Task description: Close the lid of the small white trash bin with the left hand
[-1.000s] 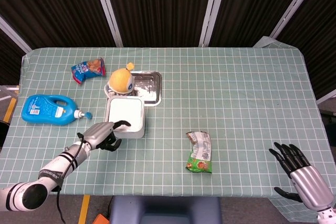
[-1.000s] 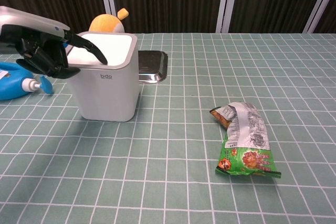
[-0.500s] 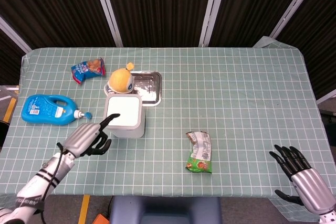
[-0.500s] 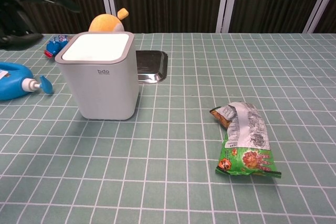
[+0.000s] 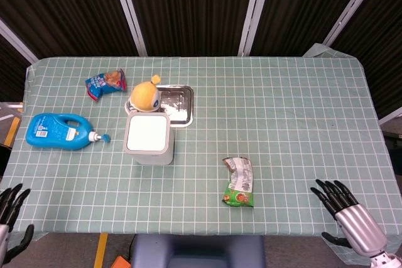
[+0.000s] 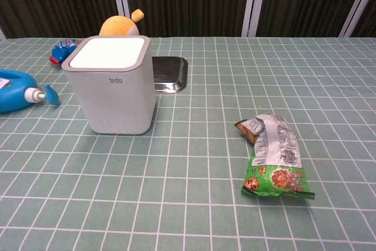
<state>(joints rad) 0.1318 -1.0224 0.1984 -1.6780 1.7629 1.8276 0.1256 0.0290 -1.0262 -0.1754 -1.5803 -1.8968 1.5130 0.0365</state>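
Two neighbours, orange toy (image 5: 145,94) and steel tray (image 5: 178,105), touch bin (image 5: 149,139).

Checked table (image 5: 282,123) carries bin (image 5: 149,139), tray (image 5: 176,105), packets.

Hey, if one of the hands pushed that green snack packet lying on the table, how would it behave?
The green snack packet looks like thin, crinkled film, so it would probably flex and crumple instead of moving as one stiff piece. It lies flat on the tablecloth, so it should slide, not roll or tip. Its glossy surface may be slippery to pinch, and it is probably light.
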